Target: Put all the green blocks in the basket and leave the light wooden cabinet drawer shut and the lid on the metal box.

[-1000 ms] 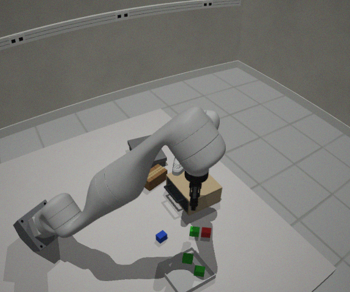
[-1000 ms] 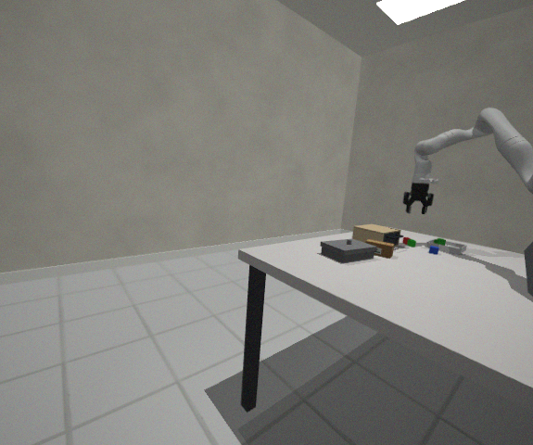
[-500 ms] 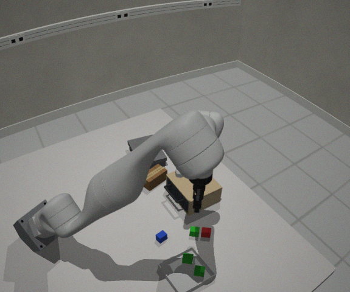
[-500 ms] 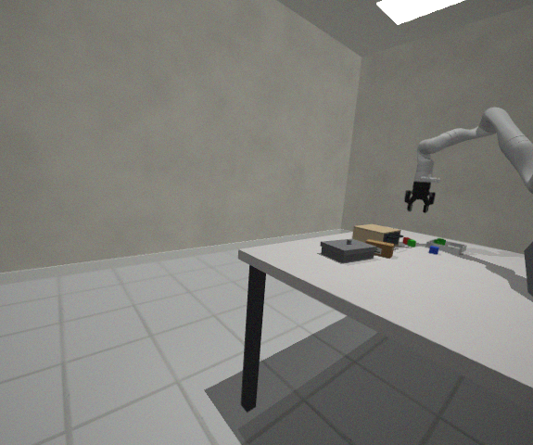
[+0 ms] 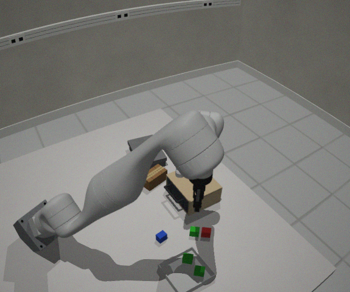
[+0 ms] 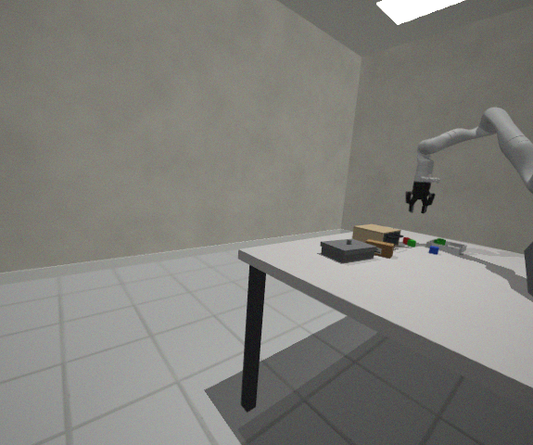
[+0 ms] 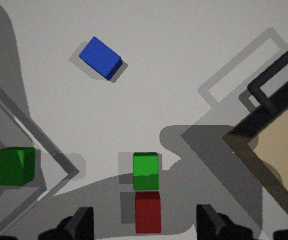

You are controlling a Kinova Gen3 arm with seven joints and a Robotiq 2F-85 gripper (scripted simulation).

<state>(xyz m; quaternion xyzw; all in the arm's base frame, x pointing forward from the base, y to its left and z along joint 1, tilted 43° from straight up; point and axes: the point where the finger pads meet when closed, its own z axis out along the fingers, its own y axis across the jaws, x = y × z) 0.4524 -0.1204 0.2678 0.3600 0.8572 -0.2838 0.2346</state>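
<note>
jaws are hanging partly open, gripping nothing; green block [image 5: 194,231] [image 6: 412,243] [image 7: 146,171] is sitting at red block's [image 5: 206,232] [image 6: 405,240] [image 7: 148,213] 12 o'clock, wrist view.

in the top view, a blue block [image 5: 161,236] [image 6: 433,249] [image 7: 100,57] lies at six o'clock from the brown box [image 5: 156,179] [image 6: 387,249], a red block [image 5: 206,232] [image 6: 405,240] [image 7: 148,212] at five.

The cabinet [image 5: 192,184] [image 6: 375,230] [image 7: 284,150] looks like pale, smooth wood with a matt finish. The box [image 5: 139,142] [image 6: 347,251] looks like dull, dark grey metal. The blocks [image 5: 161,236] [image 6: 433,249] [image 7: 100,56] look smooth, like matt plastic. The arm [image 5: 118,179] [image 6: 515,144] has a smooth shell with a soft sheen. The table [image 5: 112,232] [image 6: 400,287] [image 7: 159,100] appears smooth and matt. The wall [image 5: 105,69] [image 6: 160,133] looks matt and faintly mottled, like plaster.
</note>
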